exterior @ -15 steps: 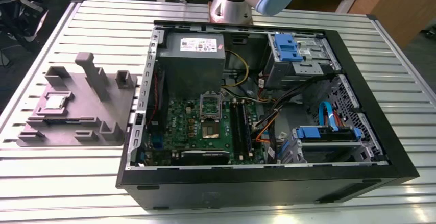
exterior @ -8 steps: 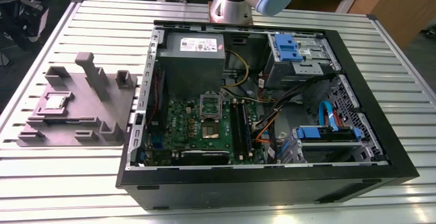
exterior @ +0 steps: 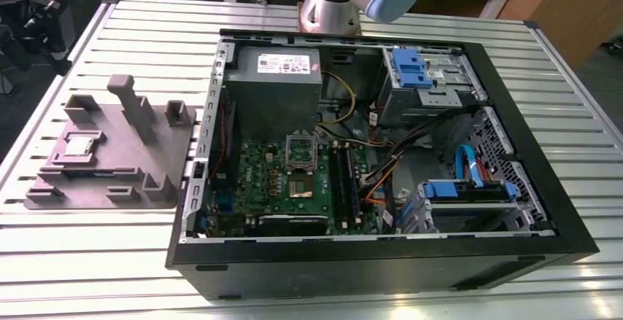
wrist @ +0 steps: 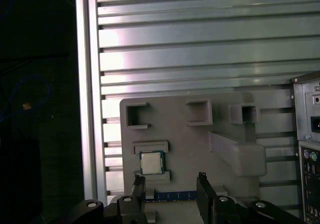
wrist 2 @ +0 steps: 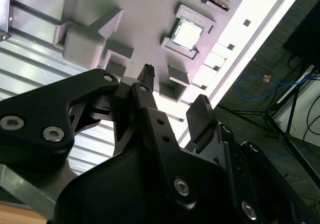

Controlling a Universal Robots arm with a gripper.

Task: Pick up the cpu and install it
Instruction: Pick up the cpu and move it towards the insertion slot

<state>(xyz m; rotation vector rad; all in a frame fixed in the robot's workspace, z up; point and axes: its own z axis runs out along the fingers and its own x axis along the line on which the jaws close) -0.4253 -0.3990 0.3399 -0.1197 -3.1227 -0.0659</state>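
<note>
**Location of the part.** The cpu (exterior: 78,146) lies flat, metal lid up, in a shallow nest on the grey plastic tray (exterior: 146,181). The tray rests on the slatted aluminium tabletop (exterior: 98,291), on the exterior view's left of the open computer case (exterior: 389,265). The motherboard (exterior: 262,181) lies inside the case, well apart from the tray.

**Handling properties.** The cpu is judged to be light, thin and rigid. Its smooth metal lid is likely slippery, and its underside is presumably delicate. In the first wrist view, two raised bars of the nest bound opposite sides of the cpu (wrist: 151,163) and leave the other two edges free. These free edges are the judged place to take hold, with light and even pressure. Excess force or a tilted grip risks the chip slipping or twisting.

**Claw state.** The claw (wrist: 171,190) is released. Its jaws stand apart with nothing between them.

**Arm pose.** The arm (exterior: 331,10) shows at the left edge of the tabletop in the exterior view. Both wrist views look down on the tray, so the claw is judged to point downward above it and clear of contact. In the first wrist view the cpu sits near one fingertip (wrist: 139,184), off the line midway between the jaws. In the second wrist view the cpu (wrist 2: 187,33) lies beyond the claw (wrist 2: 172,93).
</note>
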